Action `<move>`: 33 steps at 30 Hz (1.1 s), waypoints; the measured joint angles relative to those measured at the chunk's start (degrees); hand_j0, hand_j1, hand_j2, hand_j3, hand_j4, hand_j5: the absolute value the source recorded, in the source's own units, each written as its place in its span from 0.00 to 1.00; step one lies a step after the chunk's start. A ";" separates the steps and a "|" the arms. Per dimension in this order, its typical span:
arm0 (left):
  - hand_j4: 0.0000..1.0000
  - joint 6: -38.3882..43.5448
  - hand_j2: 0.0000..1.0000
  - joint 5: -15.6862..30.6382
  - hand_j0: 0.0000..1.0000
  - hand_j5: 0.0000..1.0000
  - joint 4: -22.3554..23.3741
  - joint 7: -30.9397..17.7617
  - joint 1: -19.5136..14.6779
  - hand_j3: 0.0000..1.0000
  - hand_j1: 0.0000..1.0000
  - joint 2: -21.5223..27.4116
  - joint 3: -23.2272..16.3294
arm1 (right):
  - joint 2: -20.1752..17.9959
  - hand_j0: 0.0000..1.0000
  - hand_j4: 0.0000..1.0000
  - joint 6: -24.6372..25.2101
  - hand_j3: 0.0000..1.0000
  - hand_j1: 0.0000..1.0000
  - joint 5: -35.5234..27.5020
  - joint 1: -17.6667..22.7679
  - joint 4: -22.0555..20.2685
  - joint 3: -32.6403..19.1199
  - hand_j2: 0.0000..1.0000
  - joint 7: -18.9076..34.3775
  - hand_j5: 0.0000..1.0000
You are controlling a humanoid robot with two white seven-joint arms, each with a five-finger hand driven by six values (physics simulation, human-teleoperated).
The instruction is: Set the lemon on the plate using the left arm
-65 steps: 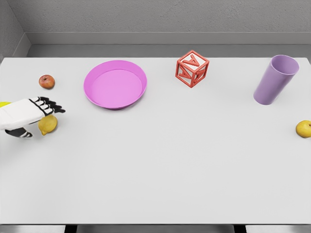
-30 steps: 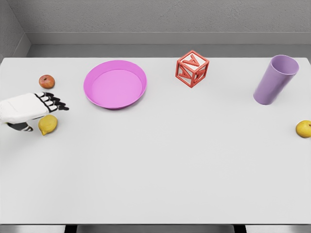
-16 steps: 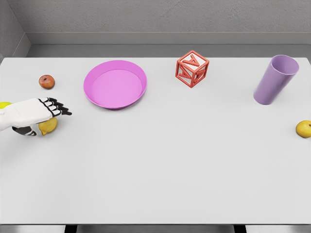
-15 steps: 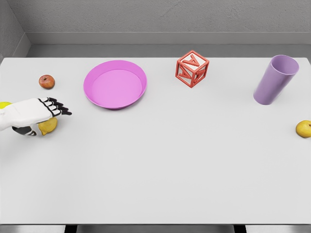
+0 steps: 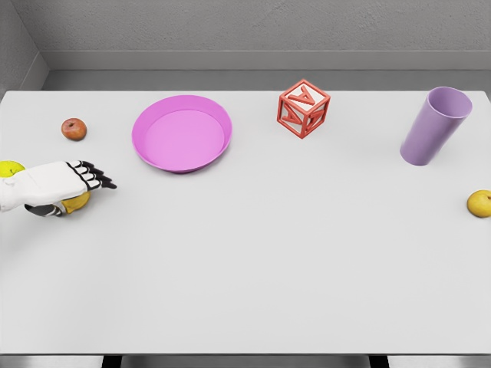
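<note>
A: Head view: where is the lemon point(image 5: 74, 203)?
B: At nine o'clock, under the left hand point(image 5: 57, 184), fingers extended, not yet clamped.
A: Next?
B: Probably grasp, then carry toward the plate point(image 5: 182, 134) at eleven.

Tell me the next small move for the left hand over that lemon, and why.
Probably close the fingers around the lemon. The left hand lies over it, covering most of it, fingers stretched toward the pink plate, and the lemon rests on the table, with no grasp visible yet.
</note>
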 measured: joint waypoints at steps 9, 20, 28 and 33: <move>0.83 -0.01 0.83 0.13 0.83 0.83 0.13 -0.01 0.00 0.83 0.83 0.00 -0.02 | 0.00 1.00 1.00 0.00 1.00 1.00 0.00 0.00 0.00 0.00 1.00 0.00 1.00; 0.52 -0.03 0.52 0.35 0.52 0.52 0.23 -0.08 -0.18 0.52 0.52 0.43 0.11 | 0.00 1.00 1.00 0.00 1.00 1.00 0.00 0.00 0.00 0.00 1.00 0.00 1.00; 0.39 -0.02 0.39 0.32 0.39 0.39 0.18 -0.07 -0.18 0.39 0.39 0.56 0.36 | 0.00 1.00 1.00 0.00 1.00 1.00 0.00 0.00 0.00 0.00 1.00 -0.01 1.00; 0.33 -0.03 0.33 0.45 0.33 0.33 0.18 -0.08 -0.88 0.33 0.33 0.60 0.60 | 0.00 1.00 1.00 0.00 1.00 1.00 0.00 0.00 0.00 0.00 1.00 -0.01 1.00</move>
